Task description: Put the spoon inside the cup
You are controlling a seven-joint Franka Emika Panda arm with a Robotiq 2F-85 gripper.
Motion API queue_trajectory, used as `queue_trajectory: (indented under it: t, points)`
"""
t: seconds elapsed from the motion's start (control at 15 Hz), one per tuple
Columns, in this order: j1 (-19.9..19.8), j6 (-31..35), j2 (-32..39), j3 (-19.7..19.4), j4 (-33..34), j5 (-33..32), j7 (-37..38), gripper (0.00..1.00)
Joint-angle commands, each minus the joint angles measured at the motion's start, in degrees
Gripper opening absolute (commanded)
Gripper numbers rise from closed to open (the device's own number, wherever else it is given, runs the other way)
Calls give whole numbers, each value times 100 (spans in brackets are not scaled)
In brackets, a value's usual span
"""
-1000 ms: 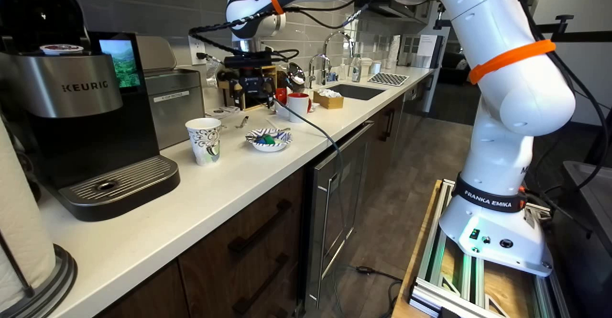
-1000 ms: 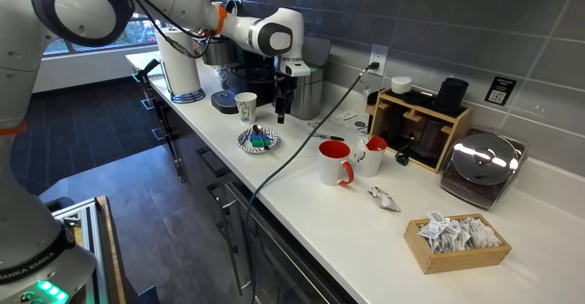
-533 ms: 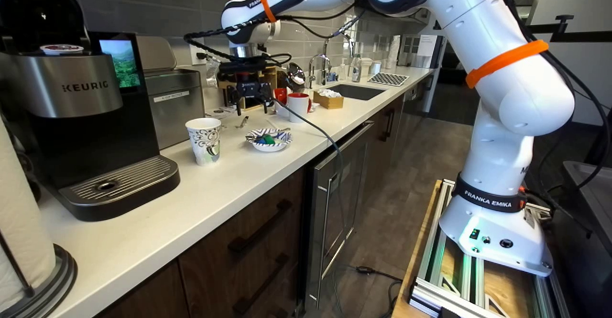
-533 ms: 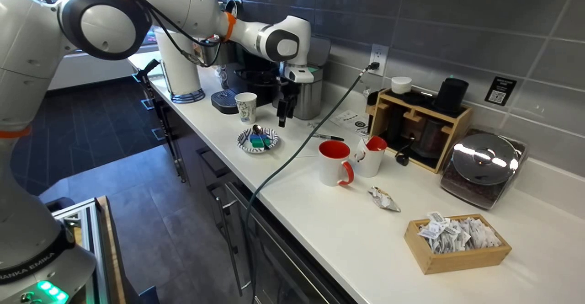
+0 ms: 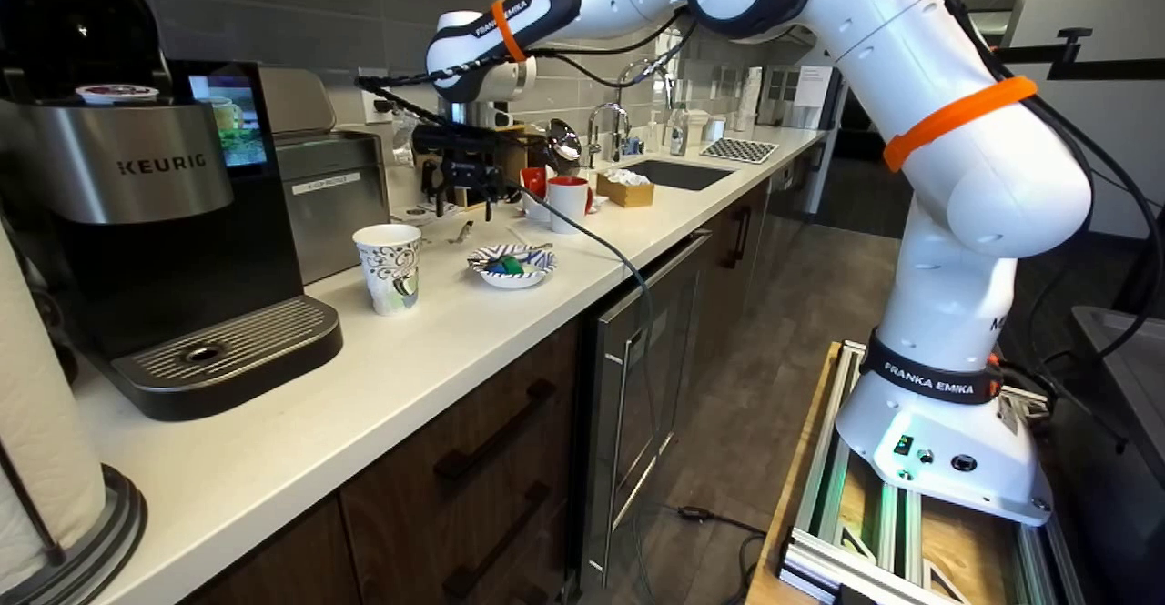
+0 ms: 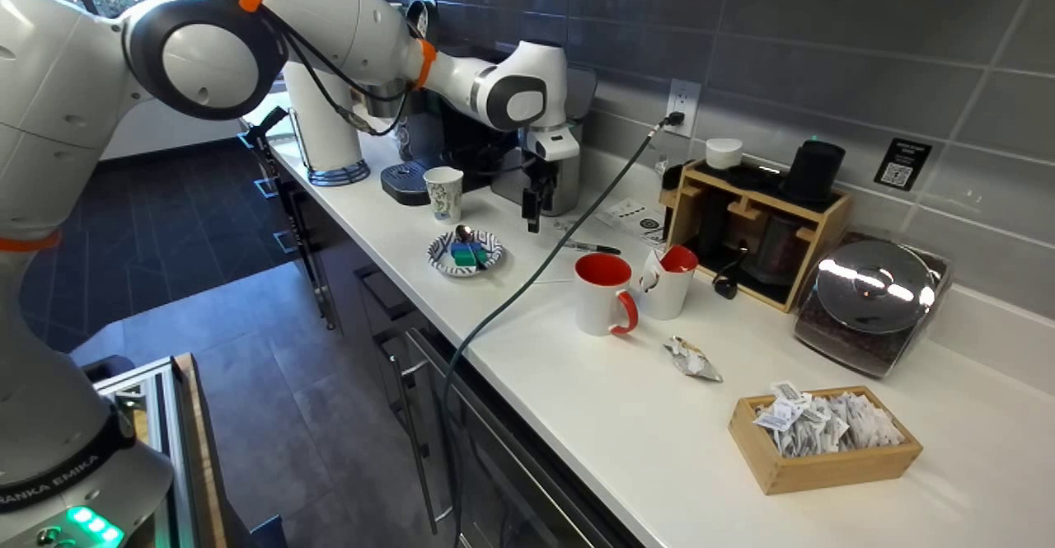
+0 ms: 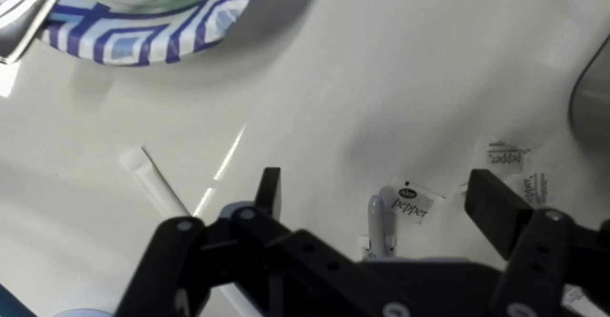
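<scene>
Above the counter (image 7: 295, 97), not touching it, the gripper (image 7: 376, 188) is held w/ fingers (image 7: 270, 188) spread wide, nothing gripped. To one side, the spoon (image 6: 464, 233) is seen in the patterned bowl (image 7: 162, 40); its handle is prob. the metal end (image 7: 29, 14) over the rim. For the pick, the gripper shd be centred over that handle, jaws set across it, then lowered gently so the bowl isn't tipped. Farther off, the paper cup (image 6: 445, 195) (prob. target) is seen upright nr the coffee maker (image 5: 173, 164); a high lift is needed.
</scene>
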Motion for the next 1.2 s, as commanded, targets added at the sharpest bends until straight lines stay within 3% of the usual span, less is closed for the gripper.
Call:
queue_trajectory:
  t: [0.0,0.4,0.47,0.93,1.13]
  points:
    - [-63,436,375,-46,179,25,-17,93]
    - [-59,1001,673,-120,346,24,49,52]
    - [-58,1054,699,-140,382,17,61,49]
    - [-7,1010,864,-232,598,-65,50,61]
    - [47,973,939,-227,670,-67,79,47]
